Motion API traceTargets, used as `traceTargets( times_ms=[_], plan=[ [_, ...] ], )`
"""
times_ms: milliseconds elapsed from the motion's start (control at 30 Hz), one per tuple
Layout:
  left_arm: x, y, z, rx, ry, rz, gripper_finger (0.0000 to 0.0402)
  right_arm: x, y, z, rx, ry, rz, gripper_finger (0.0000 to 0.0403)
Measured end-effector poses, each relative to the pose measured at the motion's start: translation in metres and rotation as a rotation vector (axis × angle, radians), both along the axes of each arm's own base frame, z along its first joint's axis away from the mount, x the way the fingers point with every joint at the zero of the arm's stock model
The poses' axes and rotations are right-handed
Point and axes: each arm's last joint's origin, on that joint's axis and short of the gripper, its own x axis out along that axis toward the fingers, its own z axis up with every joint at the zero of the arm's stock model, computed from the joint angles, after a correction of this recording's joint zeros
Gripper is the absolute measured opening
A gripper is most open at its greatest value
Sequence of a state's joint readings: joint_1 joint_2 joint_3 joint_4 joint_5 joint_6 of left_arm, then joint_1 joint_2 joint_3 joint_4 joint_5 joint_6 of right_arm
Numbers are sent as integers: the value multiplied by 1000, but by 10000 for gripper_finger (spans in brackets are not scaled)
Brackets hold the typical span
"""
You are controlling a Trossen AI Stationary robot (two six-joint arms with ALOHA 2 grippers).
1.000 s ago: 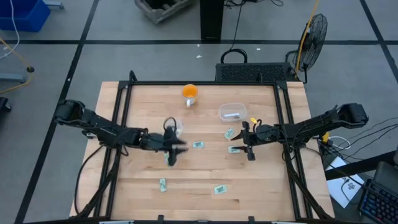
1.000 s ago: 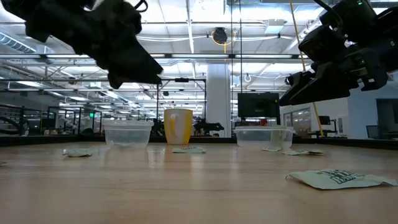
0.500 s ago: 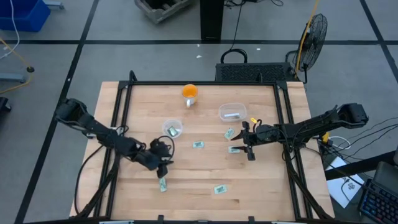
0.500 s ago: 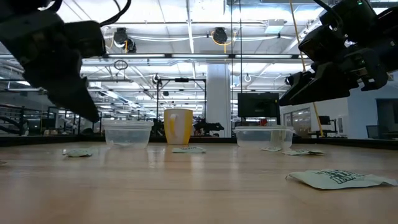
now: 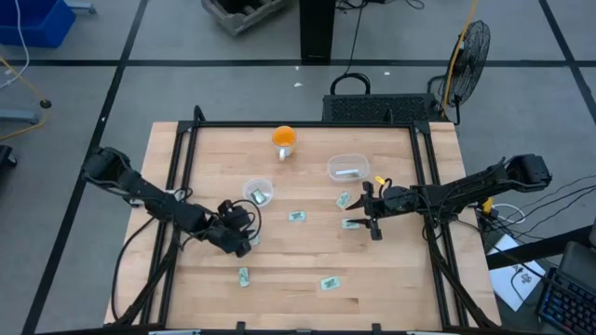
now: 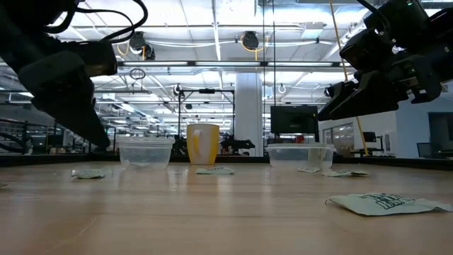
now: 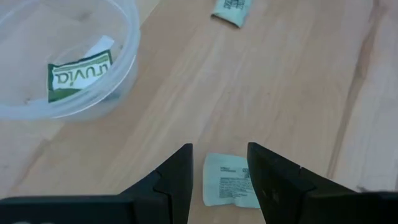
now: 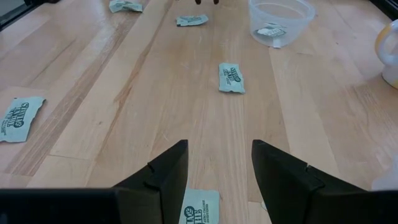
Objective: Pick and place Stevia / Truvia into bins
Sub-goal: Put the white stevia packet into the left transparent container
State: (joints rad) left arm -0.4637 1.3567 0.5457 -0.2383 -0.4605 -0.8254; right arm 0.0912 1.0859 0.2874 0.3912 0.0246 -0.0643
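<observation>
Both claws hover spread over sachets on the table (image 5: 391, 270) — left claw (image 7: 219, 180) above one sachet (image 7: 230, 188), right claw (image 8: 217, 180) above another sachet (image 8: 200, 214).

Bright overhead ceiling strips (image 6: 212, 64) light my pale wooden butcher-block table (image 5: 298, 261) evenly, shadows soft. At table height my dark left arm (image 6: 60, 78) is a backlit silhouette; the near tabletop blurs.
</observation>
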Motion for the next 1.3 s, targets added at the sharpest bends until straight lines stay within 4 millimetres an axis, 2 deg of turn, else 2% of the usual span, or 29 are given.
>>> traceTargets(
  times_ms=[233, 467, 700, 1133, 1300],
  plan=[
    [-3, 1, -5, -10, 5, 7, 157, 0, 0, 0, 0, 0, 0, 171],
    [-19, 9, -29, -94, -37, 94, 157, 0, 0, 0, 0, 0, 0, 171],
    [-23, 14, -37, -73, -68, 60, 157, 0, 0, 0, 0, 0, 0, 171],
    [-20, 13, -36, -87, -187, -15, 157, 0, 0, 0, -3, 0, 2, 171],
    [-21, 13, -37, -79, -176, -21, 157, 0, 0, 0, -3, 0, 2, 171]
  ],
)
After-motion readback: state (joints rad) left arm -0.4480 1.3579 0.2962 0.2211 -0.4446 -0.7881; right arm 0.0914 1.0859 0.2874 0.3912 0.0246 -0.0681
